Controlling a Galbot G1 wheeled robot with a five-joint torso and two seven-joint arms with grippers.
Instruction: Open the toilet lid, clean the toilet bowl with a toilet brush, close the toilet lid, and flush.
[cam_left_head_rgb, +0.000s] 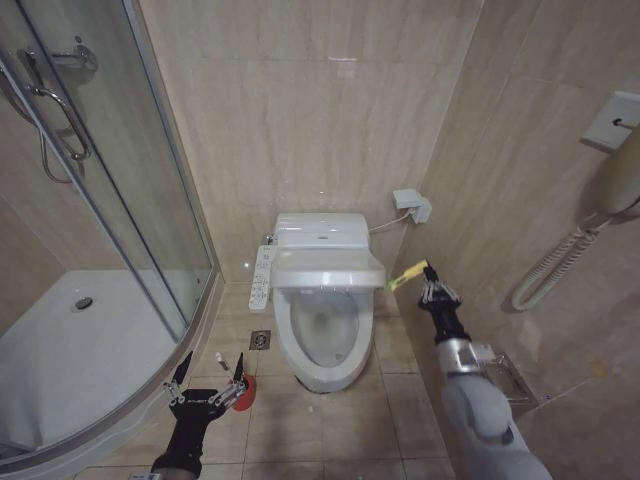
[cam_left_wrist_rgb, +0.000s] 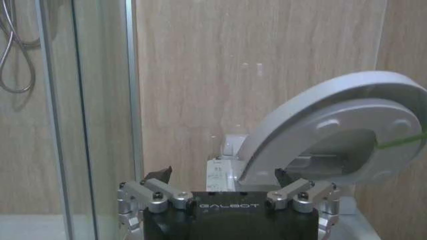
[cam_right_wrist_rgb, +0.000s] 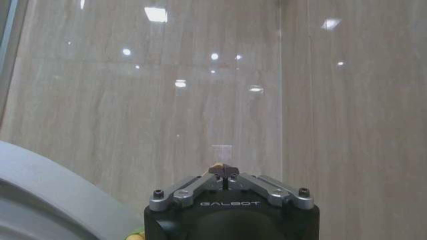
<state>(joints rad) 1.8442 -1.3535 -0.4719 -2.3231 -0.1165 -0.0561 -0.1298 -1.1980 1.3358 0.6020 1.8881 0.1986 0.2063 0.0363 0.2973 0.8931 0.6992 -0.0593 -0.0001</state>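
1. The shower tray (cam_left_head_rgb: 60, 350) and its glass door (cam_left_head_rgb: 120, 200) stand well to the left of the toilet bowl (cam_left_head_rgb: 322, 340).
2. The left gripper (cam_left_head_rgb: 208, 383) hovers low over the floor, left of the toilet bowl's front, its fingers spread wide and holding nothing.
3. A red cup holder (cam_left_head_rgb: 243, 393) sits on the floor just beside that gripper, near the toilet bowl's base.
4. A white button panel (cam_left_head_rgb: 261, 276) runs along the toilet bowl's left side.
5. The toilet lid (cam_left_head_rgb: 328, 268) is raised partway above the toilet bowl.
6. The right gripper (cam_left_head_rgb: 432, 283) is just right of the toilet bowl's rear, fingers pinched together on a yellow-green band (cam_left_head_rgb: 405, 275) at the lid's right edge.
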